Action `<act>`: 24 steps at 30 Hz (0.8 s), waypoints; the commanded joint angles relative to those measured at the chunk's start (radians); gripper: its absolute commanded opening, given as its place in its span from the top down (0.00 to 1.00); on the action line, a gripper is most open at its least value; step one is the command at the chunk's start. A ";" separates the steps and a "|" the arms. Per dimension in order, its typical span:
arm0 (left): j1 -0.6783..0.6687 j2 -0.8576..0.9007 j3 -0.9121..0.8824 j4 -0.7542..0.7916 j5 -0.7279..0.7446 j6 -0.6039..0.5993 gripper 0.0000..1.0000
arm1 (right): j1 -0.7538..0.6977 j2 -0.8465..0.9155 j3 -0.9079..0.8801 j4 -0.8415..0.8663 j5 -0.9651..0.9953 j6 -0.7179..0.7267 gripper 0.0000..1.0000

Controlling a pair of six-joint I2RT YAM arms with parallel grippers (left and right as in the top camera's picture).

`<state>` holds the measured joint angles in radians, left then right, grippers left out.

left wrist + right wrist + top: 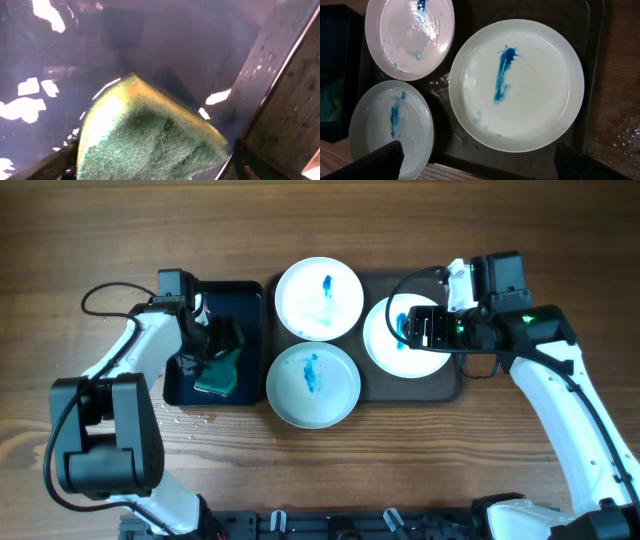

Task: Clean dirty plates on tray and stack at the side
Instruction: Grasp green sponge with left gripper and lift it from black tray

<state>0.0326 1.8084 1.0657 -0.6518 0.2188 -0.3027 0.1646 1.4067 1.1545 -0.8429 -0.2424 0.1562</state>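
The left gripper [155,167] straddles the green sponge [150,130] in the black tray [240,300]. Its fingers [50,165] sit wide at the sponge's edges, but I cannot tell whether they pinch it. It should clamp squarely before lifting.

The right gripper [485,162], fingers spread and empty, hovers above the right-hand plate [535,100] on the brown tray [448,388]. Only overhead shows all three smeared plates whole.

**Two robot arms reach inward, grippers pointing down**

The left arm [135,355] bends in from the left. The left gripper [205,350] has its fingers [45,167] wide apart, grip unclear. The right arm [545,380] reaches in from the right. The right gripper [403,326] hangs spread and empty.
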 commanded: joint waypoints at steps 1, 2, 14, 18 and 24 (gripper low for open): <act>-0.001 -0.029 0.066 -0.061 -0.078 0.163 0.12 | -0.002 0.010 0.017 -0.001 0.006 0.011 0.03; -0.002 -0.049 0.079 -0.085 -0.102 0.198 0.12 | -0.002 0.010 0.017 0.000 0.006 0.010 0.03; -0.005 -0.020 0.045 -0.174 -0.114 0.456 0.27 | -0.002 0.010 0.017 0.013 0.006 0.011 0.02; -0.014 -0.020 0.034 -0.167 -0.045 0.457 0.27 | -0.002 0.010 0.017 0.013 0.006 0.011 0.02; -0.049 -0.019 -0.039 -0.122 -0.088 0.482 0.23 | -0.002 0.010 0.017 0.012 0.006 0.011 0.01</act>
<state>-0.0013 1.7790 1.0752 -0.7933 0.1459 0.1524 0.1646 1.4067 1.1545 -0.8337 -0.2424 0.1566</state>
